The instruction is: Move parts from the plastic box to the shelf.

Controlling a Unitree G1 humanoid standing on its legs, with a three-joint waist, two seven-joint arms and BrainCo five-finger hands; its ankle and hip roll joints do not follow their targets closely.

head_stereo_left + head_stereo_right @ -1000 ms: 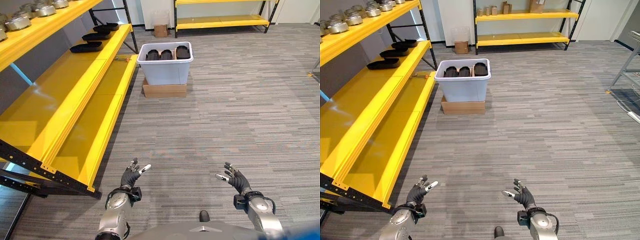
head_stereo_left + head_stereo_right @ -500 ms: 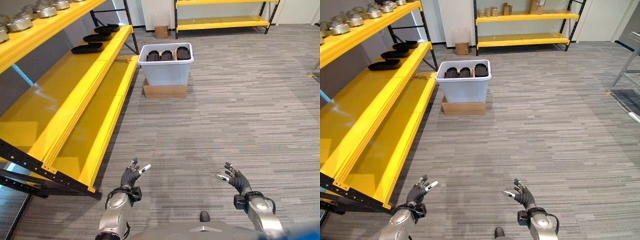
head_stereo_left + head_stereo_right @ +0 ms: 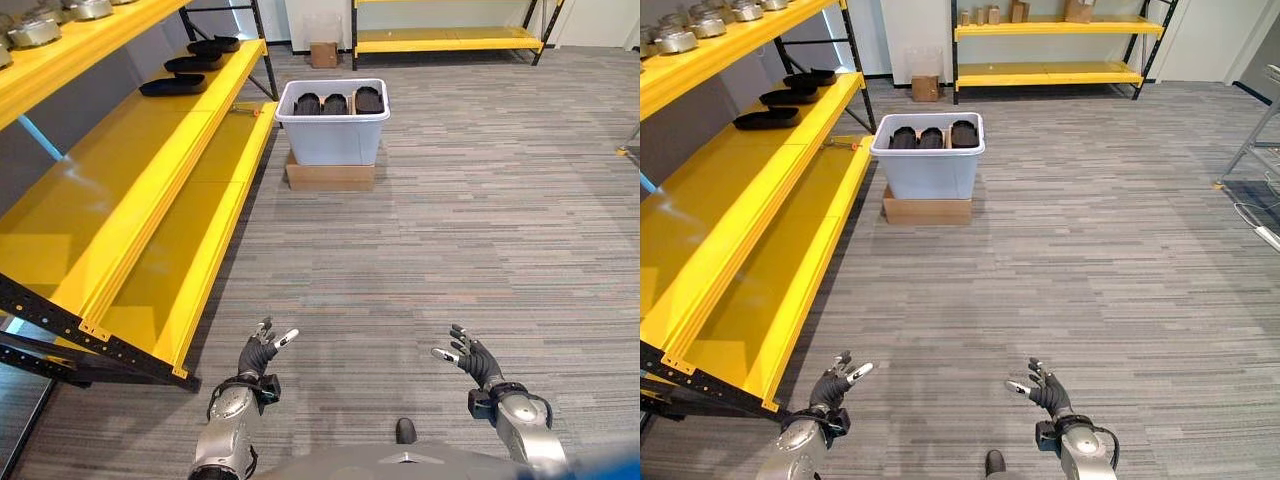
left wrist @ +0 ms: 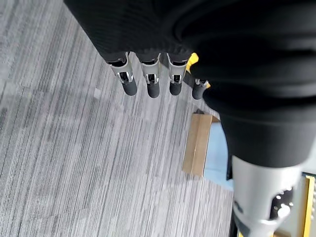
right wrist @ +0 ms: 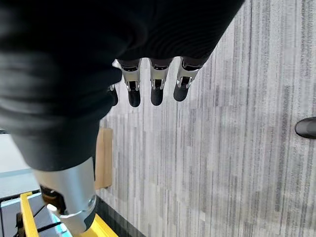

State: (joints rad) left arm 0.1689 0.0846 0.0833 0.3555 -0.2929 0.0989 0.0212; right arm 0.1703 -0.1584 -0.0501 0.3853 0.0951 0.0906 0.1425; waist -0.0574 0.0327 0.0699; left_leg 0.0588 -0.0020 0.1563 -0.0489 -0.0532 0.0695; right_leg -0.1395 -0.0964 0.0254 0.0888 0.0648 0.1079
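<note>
Grey striped carpet floor [image 3: 480,220] underfoot, wide and bare across the middle. Far ahead, pale plastic box [image 3: 332,125] resting on a flat brown cardboard base [image 3: 331,177], just beside the far end of the yellow shelf [image 3: 130,190]. Inside the box, three black parts [image 3: 333,103] standing side by side in a row, filling its top. Along the robot's left, yellow shelf boards on a dark frame, running away toward the far wall; on the middle level, at the box end, three black trays [image 3: 174,86] lined up one behind another. Higher up, metal round pieces [image 3: 680,38] sitting on the top level. Against the far wall, another yellow rack [image 3: 1050,72] carrying small cardboard boxes [image 3: 1020,12], with one more brown carton [image 3: 322,54] on the floor near it.

Low in the head views, left hand [image 3: 262,350] raised over the carpet, fingers spread and relaxed, thumb apart, holding nothing. Right hand [image 3: 468,358] at the same height, well apart from the left, fingers likewise loose and splayed, empty. Both well short of the box and touching neither shelf nor floor. In the left wrist view, straight dark-tipped fingers [image 4: 150,84] over carpet, cardboard base [image 4: 196,144] past them. In the right wrist view, straight fingers [image 5: 157,89] over bare carpet.
</note>
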